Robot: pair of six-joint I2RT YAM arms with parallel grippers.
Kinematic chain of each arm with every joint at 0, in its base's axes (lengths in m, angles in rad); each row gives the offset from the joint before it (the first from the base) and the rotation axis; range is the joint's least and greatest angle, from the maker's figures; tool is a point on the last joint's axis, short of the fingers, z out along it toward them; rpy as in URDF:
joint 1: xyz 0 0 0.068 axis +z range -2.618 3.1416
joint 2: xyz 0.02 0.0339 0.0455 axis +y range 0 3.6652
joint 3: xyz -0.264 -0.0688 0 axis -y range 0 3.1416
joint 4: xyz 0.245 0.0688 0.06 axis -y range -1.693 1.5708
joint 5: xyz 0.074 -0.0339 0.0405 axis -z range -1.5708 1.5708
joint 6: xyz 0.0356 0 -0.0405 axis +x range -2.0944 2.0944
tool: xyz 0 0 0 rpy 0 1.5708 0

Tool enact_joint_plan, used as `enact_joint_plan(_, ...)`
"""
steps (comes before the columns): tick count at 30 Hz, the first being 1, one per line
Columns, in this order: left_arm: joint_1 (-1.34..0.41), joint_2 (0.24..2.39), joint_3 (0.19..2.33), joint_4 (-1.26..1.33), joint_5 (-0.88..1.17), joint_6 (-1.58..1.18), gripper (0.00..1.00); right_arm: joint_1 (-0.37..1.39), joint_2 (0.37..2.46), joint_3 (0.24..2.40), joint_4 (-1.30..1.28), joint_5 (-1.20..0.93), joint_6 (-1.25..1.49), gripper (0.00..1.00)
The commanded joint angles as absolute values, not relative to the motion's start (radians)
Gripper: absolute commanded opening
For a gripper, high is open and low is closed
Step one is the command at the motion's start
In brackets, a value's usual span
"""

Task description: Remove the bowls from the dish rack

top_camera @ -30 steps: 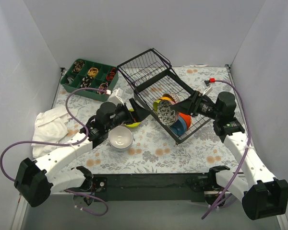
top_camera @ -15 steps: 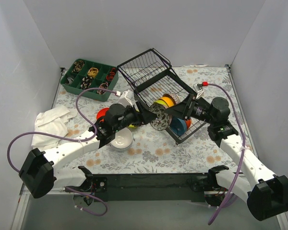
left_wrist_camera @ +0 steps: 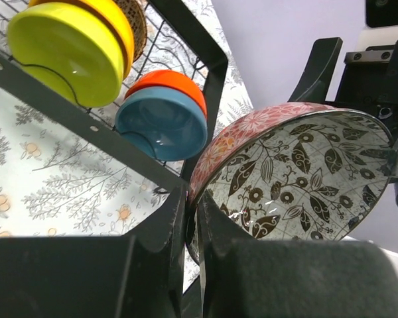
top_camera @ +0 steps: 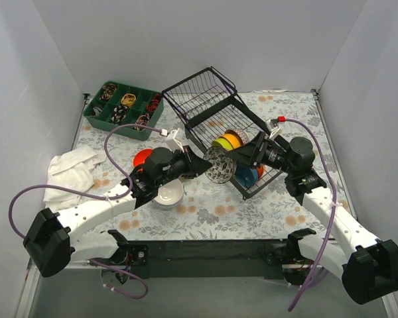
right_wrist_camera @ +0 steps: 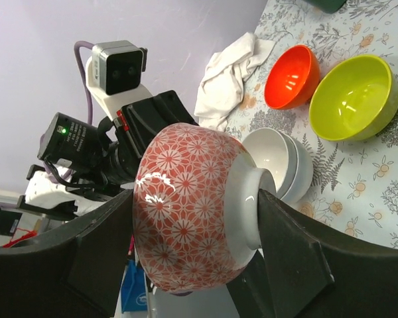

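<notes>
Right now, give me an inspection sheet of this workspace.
Surface: floral-patterned tablecloth.
Job's things: black wire dish rack holds yellow-green bowl, yellow bowl, blue bowl, orange bowl; red-patterned ceramic bowl held up beside it; stacked white bowls, red-orange bowl, lime-green bowl on the tablecloth.
Clutter: green compartment tray of small items; crumpled white towel.
End effectors: left end effector pinches the patterned bowl's rim; right end effector clamps it, rim to foot.
Cables: purple cables loop off both arms; no snag seen.
Surroundings: plain white walls; blue and red objects beyond the table.
</notes>
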State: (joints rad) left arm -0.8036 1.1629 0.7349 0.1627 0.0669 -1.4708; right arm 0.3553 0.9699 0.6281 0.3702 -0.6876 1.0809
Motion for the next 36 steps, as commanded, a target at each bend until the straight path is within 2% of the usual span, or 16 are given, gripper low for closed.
enact_joint_plan(1, -0.792, 1.077, 0.738, 0.046, -0.063, -1.456, 0.0, 0.357, 0.95, 0.652, 0.355, -0.687, 0.939, 0.78)
enact_joint_plan(6, -0.792, 1.087, 0.799, -0.191, -0.086, -1.411, 0.0, 0.357, 0.928, 0.782, -0.059, -0.482, 0.582, 0.87)
enact_joint_plan(10, -0.793, 1.104, 0.831, -0.294, -0.077, -1.397, 0.0, 0.357, 0.91, 0.828, -0.201, -0.344, 0.456, 0.88)
enact_joint_plan(14, -0.793, 1.167, 0.873, -0.363, -0.063, -1.379, 0.0, 0.357, 0.884, 0.821, -0.241, -0.263, 0.433, 0.89)
enact_joint_plan(24, -0.833, 1.411, 1.014, -0.472, -0.048, -1.312, 0.0, 0.357, 0.842, 0.778, -0.265, -0.222, 0.422, 0.89)
enact_joint_plan(36, -0.896, 1.566, 1.037, -0.503, -0.101, -1.29, 0.0, 0.356, 0.85, 0.775, -0.281, -0.204, 0.388, 0.89)
